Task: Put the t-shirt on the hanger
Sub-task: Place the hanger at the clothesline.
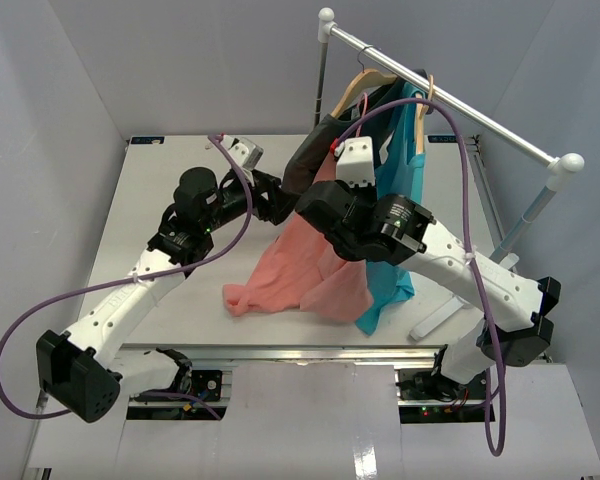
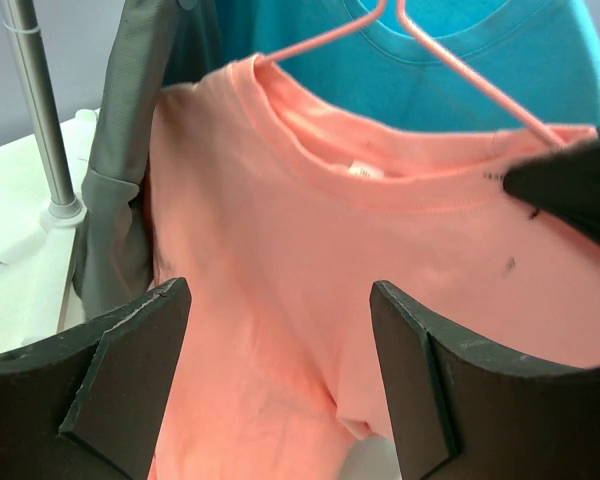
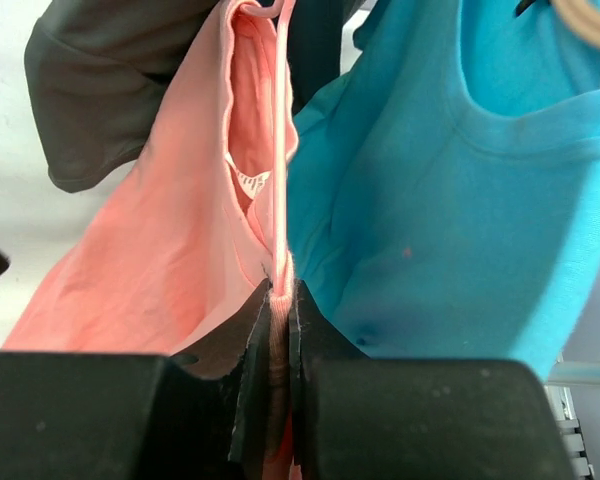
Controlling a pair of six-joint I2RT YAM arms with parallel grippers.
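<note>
The salmon t-shirt (image 1: 302,268) hangs from its collar, its hem trailing on the table. It also shows in the left wrist view (image 2: 310,260) and the right wrist view (image 3: 150,250). The thin pale-pink hanger (image 2: 460,75) runs into the collar; its rod shows edge-on in the right wrist view (image 3: 280,150). My right gripper (image 3: 280,300) is shut on the t-shirt's shoulder together with the hanger arm. My left gripper (image 2: 280,360) is open, empty, just in front of the shirt's chest. In the top view the left gripper (image 1: 280,205) sits left of the shirt, and the right gripper (image 1: 325,205) at its top.
A teal shirt (image 1: 395,210) and a dark grey shirt (image 1: 315,150) hang on wooden hangers (image 1: 365,85) from the rack rail (image 1: 450,95), right behind the salmon shirt. The rack post (image 2: 40,110) stands at left in the left wrist view.
</note>
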